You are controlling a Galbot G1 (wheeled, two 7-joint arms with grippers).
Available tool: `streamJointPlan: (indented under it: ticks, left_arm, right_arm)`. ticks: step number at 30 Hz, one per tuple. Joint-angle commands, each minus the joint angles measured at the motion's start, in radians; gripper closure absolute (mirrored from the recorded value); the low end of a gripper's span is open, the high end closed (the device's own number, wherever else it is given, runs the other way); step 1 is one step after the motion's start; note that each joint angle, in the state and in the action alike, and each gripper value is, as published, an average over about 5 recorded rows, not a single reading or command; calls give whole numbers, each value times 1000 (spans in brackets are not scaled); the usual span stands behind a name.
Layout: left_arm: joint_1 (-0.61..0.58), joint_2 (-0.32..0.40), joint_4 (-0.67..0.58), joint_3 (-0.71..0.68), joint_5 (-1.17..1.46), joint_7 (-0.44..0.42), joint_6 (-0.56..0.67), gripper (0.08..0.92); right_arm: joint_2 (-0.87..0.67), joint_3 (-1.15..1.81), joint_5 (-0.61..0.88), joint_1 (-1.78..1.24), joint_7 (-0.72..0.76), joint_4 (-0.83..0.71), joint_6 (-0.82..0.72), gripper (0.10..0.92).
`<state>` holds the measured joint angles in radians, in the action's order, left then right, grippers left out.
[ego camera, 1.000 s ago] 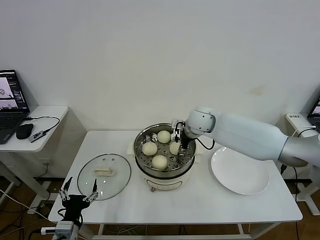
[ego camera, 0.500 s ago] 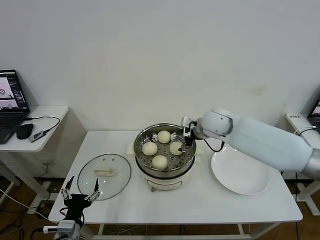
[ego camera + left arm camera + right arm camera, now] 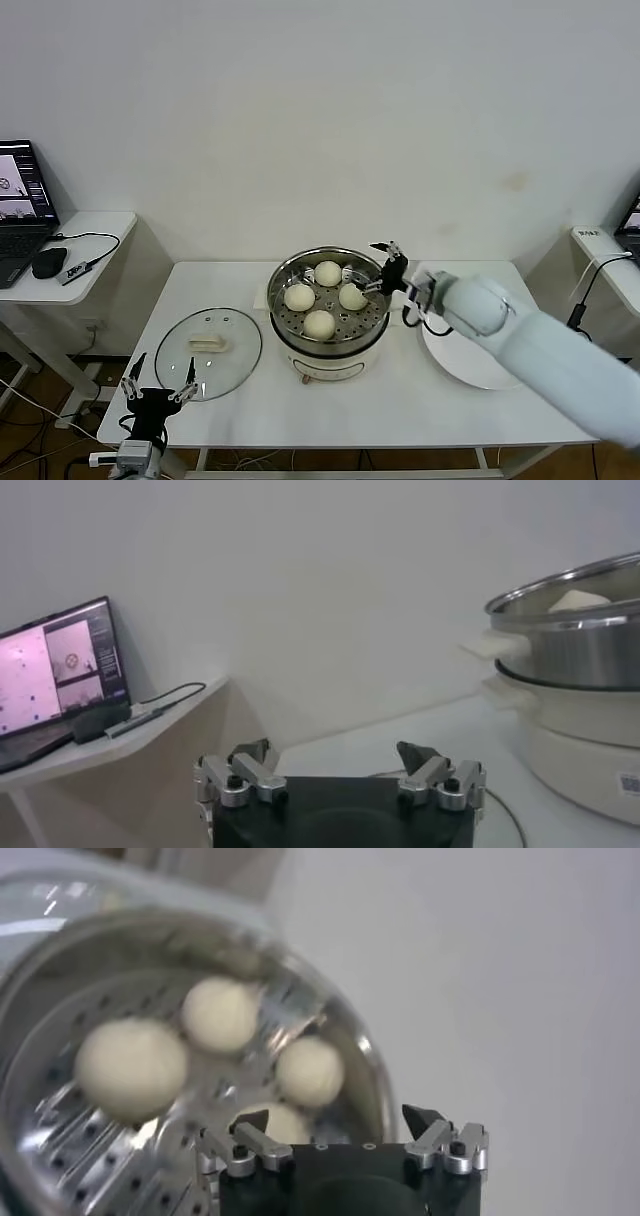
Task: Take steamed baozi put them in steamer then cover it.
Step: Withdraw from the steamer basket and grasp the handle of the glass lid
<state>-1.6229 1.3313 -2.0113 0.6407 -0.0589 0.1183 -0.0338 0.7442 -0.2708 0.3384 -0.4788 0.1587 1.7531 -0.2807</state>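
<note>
Evidently we had our right claw (image 3: 385, 268) spread open and empty just above the right rim of the steamer (image 3: 330, 330), a pose that, in our judgement, suited a load already delivered. All four buns (image 3: 319, 323) sat apart on the holed floor of the steel basket, none left on the white plate (image 3: 470, 362) to its right. The glass lid (image 3: 208, 345) lay flat on the worktop (image 3: 400, 400) left of the pot, handle up, within reach of our left claw (image 3: 158, 384), which hung open and empty at the worktop's near-left edge. Covering the basket remained to be done.
</note>
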Motion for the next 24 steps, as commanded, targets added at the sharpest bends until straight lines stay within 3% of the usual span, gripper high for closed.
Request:
streamJointPlan:
  ticks: [1,12,18,24]
  left_arm:
    - [10,6,30,-12,-73,11,22,177]
    - [28,-41,104,23,-572,35,110,177]
    - [75,-117,209,63,-935,65,157,177]
    - [160,-204,344,10,-1140,63,168,177]
  right_arm:
    - [158,687,-175,-665,-81,90,364,203]
    - [514,1045,-191,-948,39,160,421,203]
    - [591,1144,-200,-1030,23,175,439,203]
    - [622,1212,-196,-1077,2,208,442,203]
